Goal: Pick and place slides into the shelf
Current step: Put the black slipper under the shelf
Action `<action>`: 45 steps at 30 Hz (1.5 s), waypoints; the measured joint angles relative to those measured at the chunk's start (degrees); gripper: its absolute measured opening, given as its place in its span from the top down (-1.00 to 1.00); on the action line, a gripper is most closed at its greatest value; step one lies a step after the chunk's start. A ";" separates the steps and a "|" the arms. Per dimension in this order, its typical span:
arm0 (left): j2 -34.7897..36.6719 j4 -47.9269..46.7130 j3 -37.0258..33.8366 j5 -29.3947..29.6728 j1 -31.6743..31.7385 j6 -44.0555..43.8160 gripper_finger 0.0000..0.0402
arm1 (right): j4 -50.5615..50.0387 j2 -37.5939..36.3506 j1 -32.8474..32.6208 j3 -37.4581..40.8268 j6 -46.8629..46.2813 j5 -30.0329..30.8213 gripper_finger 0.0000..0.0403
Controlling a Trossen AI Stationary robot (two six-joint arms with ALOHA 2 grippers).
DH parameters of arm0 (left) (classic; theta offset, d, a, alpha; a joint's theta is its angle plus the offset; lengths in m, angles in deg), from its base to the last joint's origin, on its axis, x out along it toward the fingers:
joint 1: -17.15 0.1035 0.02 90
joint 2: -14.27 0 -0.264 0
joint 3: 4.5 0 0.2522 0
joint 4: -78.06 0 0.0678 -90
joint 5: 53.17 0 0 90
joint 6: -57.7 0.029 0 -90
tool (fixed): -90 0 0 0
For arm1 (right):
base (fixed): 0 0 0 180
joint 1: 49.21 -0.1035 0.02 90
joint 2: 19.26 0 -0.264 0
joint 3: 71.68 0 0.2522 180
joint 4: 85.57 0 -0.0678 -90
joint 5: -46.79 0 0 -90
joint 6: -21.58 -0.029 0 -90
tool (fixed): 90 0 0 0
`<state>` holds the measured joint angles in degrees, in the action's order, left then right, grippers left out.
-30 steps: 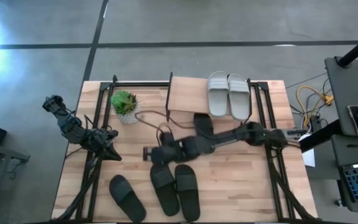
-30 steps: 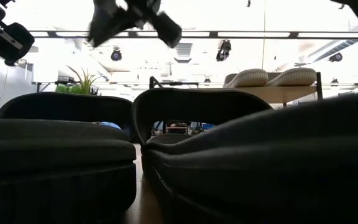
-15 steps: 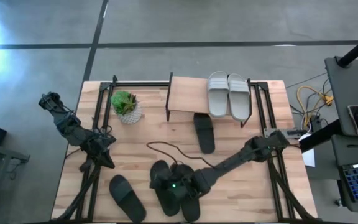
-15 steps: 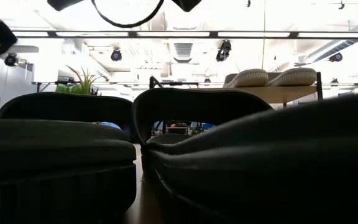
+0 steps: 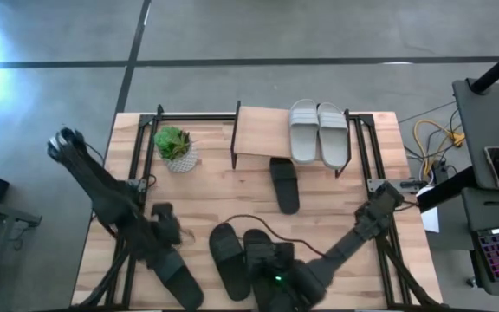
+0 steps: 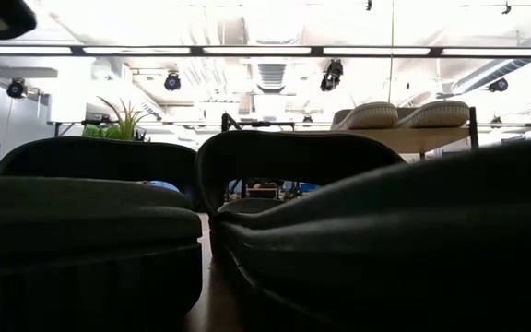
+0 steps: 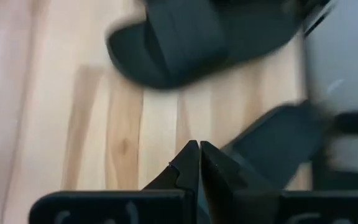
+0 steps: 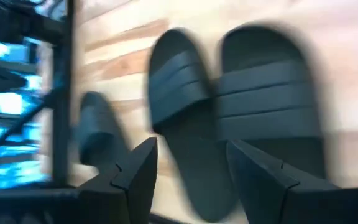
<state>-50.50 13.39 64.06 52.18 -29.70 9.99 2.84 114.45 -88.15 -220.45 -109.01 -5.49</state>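
Observation:
Two light grey slides [image 5: 319,133] lie side by side on the shelf's plank top [image 5: 262,130]. One black slide [image 5: 284,184] lies on the table just in front of the shelf. Two more black slides [image 5: 225,260] [image 8: 269,99] lie side by side near the front edge. Above them hangs my right gripper [image 8: 194,163], open, with nothing between its fingers. Another black slide [image 5: 178,276] lies at the front left. My left gripper [image 7: 199,152] is shut and hovers over bare wood just short of it [image 7: 191,37].
A small potted plant [image 5: 174,146] stands at the far left of the table, beside the shelf. Black metal frame bars [image 5: 137,139] run along both sides of the table. Cables trail from the right arm across the wood. In the low view the black slides [image 6: 293,175] fill the foreground.
My right gripper has swept from the middle of the table toward the near edge and now hangs over the two black slides at the front. My left gripper has tipped downward and reached toward the near edge, close to the black slide at the front left. No slide has moved.

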 joint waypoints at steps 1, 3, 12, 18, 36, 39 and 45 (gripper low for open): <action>-3.64 -0.89 1.21 -0.10 -0.68 -0.43 1.00 | -1.80 -0.90 -0.69 0.78 0.13 -0.16 0.08; -9.93 -3.36 4.64 0.45 -1.56 -6.07 1.00 | -8.28 -2.24 -1.89 1.02 -0.01 -0.65 0.08; -34.23 -20.11 26.17 1.53 -7.12 -34.73 1.00 | -12.23 -8.90 -4.74 2.60 9.21 1.31 0.08; -47.74 -39.70 46.10 -4.37 -8.09 -44.82 1.00 | -12.18 -11.25 -4.67 3.57 16.61 1.58 0.08; -58.28 -37.73 51.39 -16.43 -8.35 -46.38 1.00 | -12.19 -15.26 -4.50 8.01 18.56 -2.15 0.08; -57.69 -37.70 51.78 -14.00 -8.28 -46.41 0.97 | -12.19 -15.26 -4.41 8.04 18.56 -2.15 0.08; -57.11 -36.68 51.72 -14.38 -7.47 -47.90 0.63 | -12.19 -15.28 -4.39 8.04 18.66 -2.15 0.08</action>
<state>-107.61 -23.29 115.78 37.80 -37.17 -37.91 -9.35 99.17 -92.54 -212.41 -90.35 -7.63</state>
